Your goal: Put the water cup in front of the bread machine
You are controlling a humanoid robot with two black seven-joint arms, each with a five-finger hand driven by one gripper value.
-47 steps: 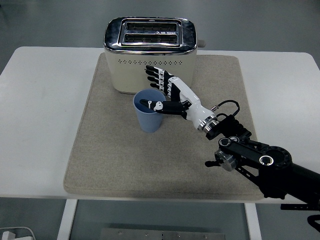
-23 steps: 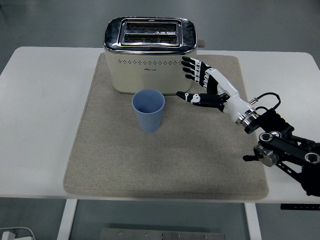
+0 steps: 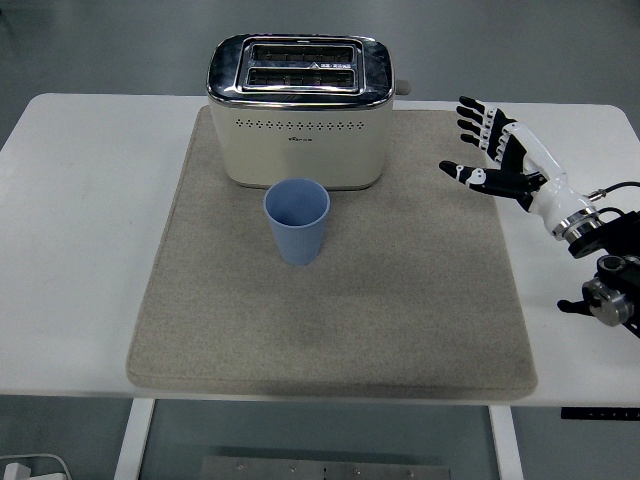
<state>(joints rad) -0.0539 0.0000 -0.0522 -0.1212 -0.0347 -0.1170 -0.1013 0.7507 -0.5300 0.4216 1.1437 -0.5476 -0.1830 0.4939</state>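
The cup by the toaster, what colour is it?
Light blue cup, seen in the head view.

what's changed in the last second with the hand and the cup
The right hand let go of the blue cup and pulled back to the right, off toward the mat's right edge, fingers spread and holding nothing. The cup stayed upright in front of the toaster, which did not move either.

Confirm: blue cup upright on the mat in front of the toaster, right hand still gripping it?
Not quite. The head view shows the right hand open and holding nothing, off to the right of the blue cup near the mat's right edge. The rest holds: the cup stands upright on the mat in front of the toaster.
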